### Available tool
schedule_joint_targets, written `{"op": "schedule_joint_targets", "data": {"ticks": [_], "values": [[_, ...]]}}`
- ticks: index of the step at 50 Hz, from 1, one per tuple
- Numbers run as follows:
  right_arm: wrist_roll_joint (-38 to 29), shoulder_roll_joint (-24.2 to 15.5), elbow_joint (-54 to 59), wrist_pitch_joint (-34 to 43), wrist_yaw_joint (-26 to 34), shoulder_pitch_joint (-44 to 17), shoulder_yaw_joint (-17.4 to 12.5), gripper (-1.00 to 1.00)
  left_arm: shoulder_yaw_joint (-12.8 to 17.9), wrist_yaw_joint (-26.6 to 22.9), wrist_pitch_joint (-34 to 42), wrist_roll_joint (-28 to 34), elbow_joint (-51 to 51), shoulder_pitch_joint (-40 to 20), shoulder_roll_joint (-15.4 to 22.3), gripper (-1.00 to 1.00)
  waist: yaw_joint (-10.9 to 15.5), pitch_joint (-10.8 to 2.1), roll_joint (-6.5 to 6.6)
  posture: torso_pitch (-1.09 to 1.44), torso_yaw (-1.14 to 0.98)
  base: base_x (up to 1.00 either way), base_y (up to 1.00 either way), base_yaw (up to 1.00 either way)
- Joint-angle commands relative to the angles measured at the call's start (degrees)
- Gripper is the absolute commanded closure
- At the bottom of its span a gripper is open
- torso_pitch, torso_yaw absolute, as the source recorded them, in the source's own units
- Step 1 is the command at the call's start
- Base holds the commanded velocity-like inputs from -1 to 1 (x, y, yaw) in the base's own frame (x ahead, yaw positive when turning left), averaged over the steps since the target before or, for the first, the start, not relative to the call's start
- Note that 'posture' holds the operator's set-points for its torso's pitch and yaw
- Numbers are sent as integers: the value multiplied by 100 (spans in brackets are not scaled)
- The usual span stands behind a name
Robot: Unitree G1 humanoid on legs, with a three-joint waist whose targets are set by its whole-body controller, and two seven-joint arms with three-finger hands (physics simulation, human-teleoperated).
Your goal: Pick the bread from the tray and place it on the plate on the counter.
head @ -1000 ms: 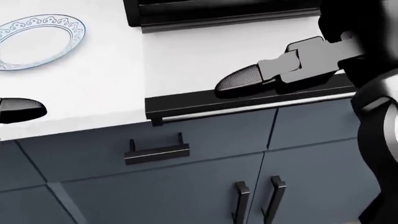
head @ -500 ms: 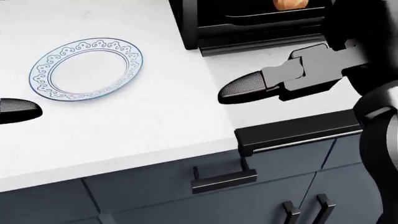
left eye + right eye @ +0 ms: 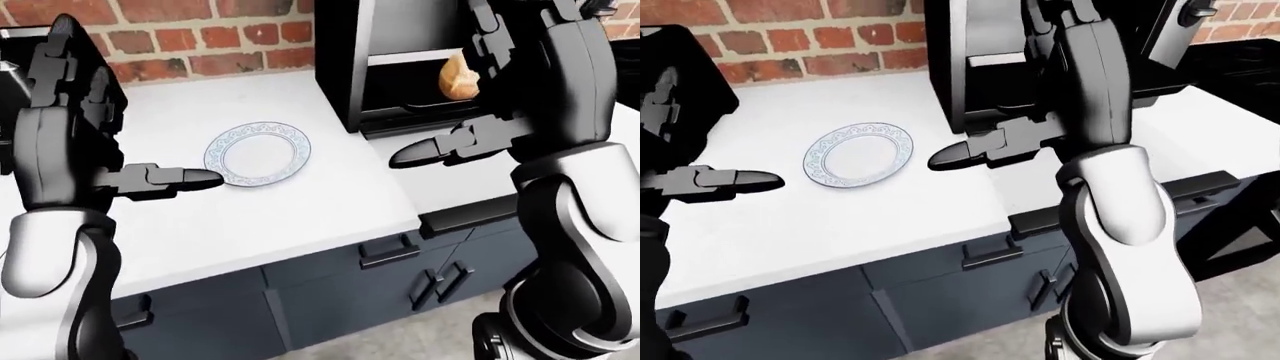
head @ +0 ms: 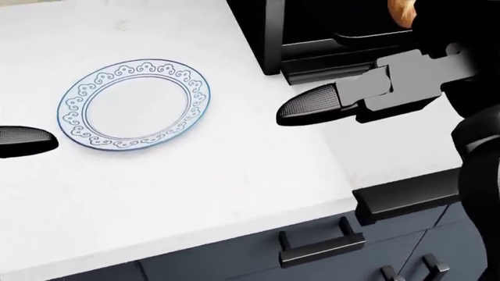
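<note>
The bread is a golden-brown loaf on a tray inside the open black oven at the top right of the left-eye view; a sliver shows in the head view. The clear plate with a blue scroll rim lies empty on the white counter. My right hand hovers open over the counter to the right of the plate, below the oven's opening, fingers stretched out. My left hand is open and empty at the plate's left edge.
A red brick wall runs behind the counter. Dark blue drawers and cabinet doors with black handles lie below the counter's edge. A black appliance stands at the counter's left end.
The camera has moved: the whole picture shifted right and down, so the plate now lies in the upper left and the oven opening with the bread has come into view. Both hands keep their pose.
</note>
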Motion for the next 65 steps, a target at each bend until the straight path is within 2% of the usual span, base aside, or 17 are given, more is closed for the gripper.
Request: {"op": "schedule_joint_targets", "data": {"ticks": [1,14,19,24,27,32,37,40,42,46,47,53,56,58,60,62,65], "values": [[-25,-54,-30,-99,-42,-173,-56,-100,35,11,-99,-19,-108,-159,74,-100,-17,-84,37,0,0,6,0,0],[-18,-88,-49,-158,-143,-159,-34,-100,33,20,-65,-48,-144,-163,106,-100,-26,-10,-97,0,0,1,0,0],[-98,-48,22,-265,-111,-112,17,-100,35,20,-107,-28,-133,-124,82,-100,5,-64,-264,0,0,0,0,0],[-130,-30,-77,-188,-49,-91,-21,-100,31,25,-110,-10,-136,-117,74,-100,22,-182,-211,0,0,0,0,0],[-141,-34,-93,-171,-40,-90,-16,-100,40,25,-112,-3,-139,-108,76,-100,45,-47,-453,0,0,0,0,0],[-149,-49,-110,-108,-25,-143,-9,-100,77,18,-134,-11,-141,-68,74,-100,32,104,-546,0,0,0,0,0],[-128,-91,-176,52,-20,-263,-43,-100,122,14,-148,-35,-152,-40,78,-100,-72,90,-366,0,0,0,0,0],[-131,-72,-123,5,-43,-289,-21,-100,135,7,-149,-49,-157,-26,88,-100,-173,-63,19,0,0,0,0,0],[-169,-79,-80,-76,-48,-264,-11,-100,135,6,-147,-43,-152,-30,103,-100,-164,-10,-73,0,0,0,0,0],[-201,-128,-136,-3,24,-304,-1,-100,125,9,-113,-46,-144,-76,132,-100,-123,-103,-165,0,0,0,0,1],[-205,-137,-155,18,41,-317,-6,-100,117,14,-100,-50,-158,-85,129,-100,-104,-219,-140,0,0,0,0,7],[-185,-146,-240,133,56,-381,-44,-100,123,29,-47,-73,-164,-144,164,-100,-9,-215,-131,0,0,0,0,40],[-181,-143,-272,151,50,-368,-42,-100,142,27,-76,-79,-170,-105,160,-100,-7,-121,-274,0,0,0,0,46],[-177,-138,-280,153,47,-354,-41,-100,137,20,-95,-75,-164,-84,154,-100,-14,-118,-533,0,0,0,0,45],[-172,-142,-300,188,46,-376,-39,-100,142,14,-108,-68,-162,-69,154,-100,-64,-101,-441,0,0,0,0,46],[-164,-140,-316,204,44,-391,-51,-100,156,13,-104,-71,-171,-67,153,-100,-16,-86,-494,0,0,0,0,46],[-199,-128,-287,131,32,-321,-7,-100,139,10,-134,-44,-153,-46,150,-100,-3,-47,-374,0,0,0,0,46]]}}
